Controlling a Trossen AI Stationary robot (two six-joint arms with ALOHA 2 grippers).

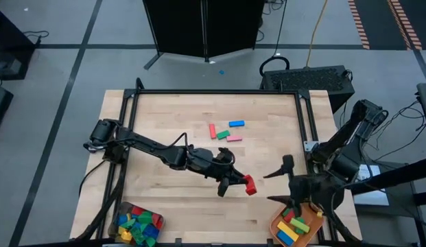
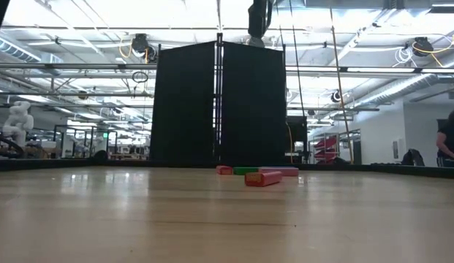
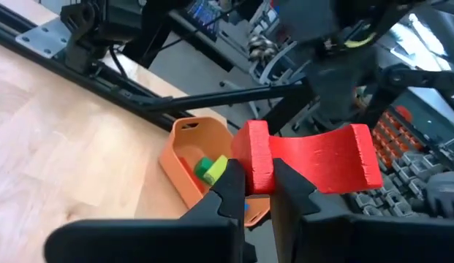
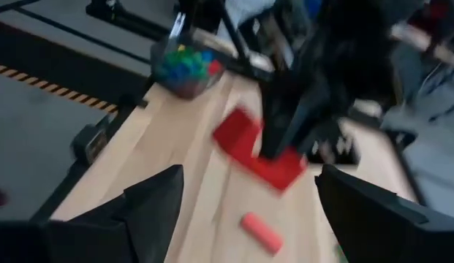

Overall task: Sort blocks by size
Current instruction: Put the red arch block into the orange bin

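Above the worktop's [image 1: 164, 123] middle, the left gripper [image 1: 234, 182] had its fingers clamped on a long red block [image 1: 250, 185], right gripper's [image 1: 289, 180] fingers apart over the bare worktop; best handed across slowly, released only once gripped.

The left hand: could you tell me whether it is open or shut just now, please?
Shut on the red block: in its wrist view the left hand pinches one end of the block between both fingers, above the table.
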